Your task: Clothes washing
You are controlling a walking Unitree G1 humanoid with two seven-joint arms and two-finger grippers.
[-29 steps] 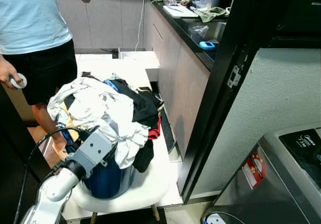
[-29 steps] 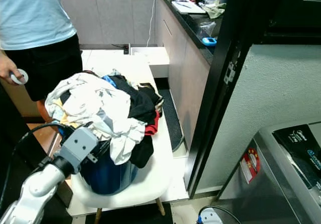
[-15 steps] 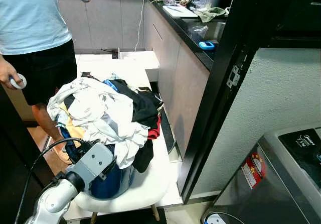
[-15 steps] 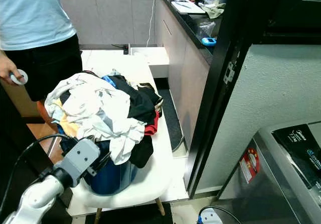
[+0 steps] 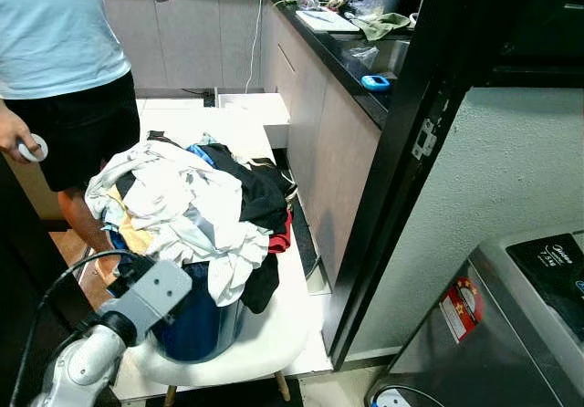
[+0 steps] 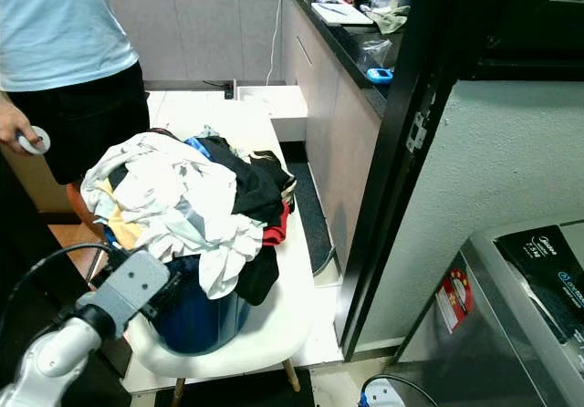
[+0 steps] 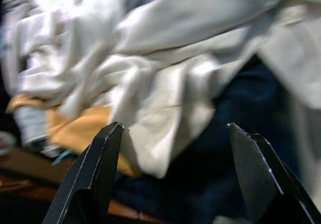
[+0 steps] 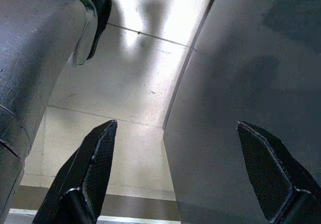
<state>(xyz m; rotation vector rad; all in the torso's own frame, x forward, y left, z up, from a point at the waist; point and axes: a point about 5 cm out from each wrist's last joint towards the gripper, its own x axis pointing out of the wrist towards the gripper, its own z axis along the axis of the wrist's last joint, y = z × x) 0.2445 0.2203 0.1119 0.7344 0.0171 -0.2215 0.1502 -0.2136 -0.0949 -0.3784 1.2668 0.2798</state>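
A heap of white, black, yellow and red clothes (image 5: 192, 197) overflows a blue basket (image 5: 199, 325) that stands on a white chair (image 5: 278, 329). My left arm (image 5: 137, 305) reaches in from the lower left, up against the basket's near side. In the left wrist view my left gripper (image 7: 174, 128) is open, with a hanging white garment (image 7: 165, 83) just beyond its tips and nothing between the fingers. My right gripper (image 8: 176, 126) is open and hangs over pale floor beside a grey panel. The grey washing machine (image 5: 516, 307) stands at the lower right.
A person (image 5: 55, 51) in a light blue shirt and black shorts stands behind the chair at the left, holding white controllers. A black door frame (image 5: 401, 161) separates chair and washer. A kitchen counter (image 5: 351, 46) runs along the right of the tiled floor (image 5: 228, 120).
My left arm has drawn back a little, down and to the left, away from the clothes. The pile and the basket have stayed put.
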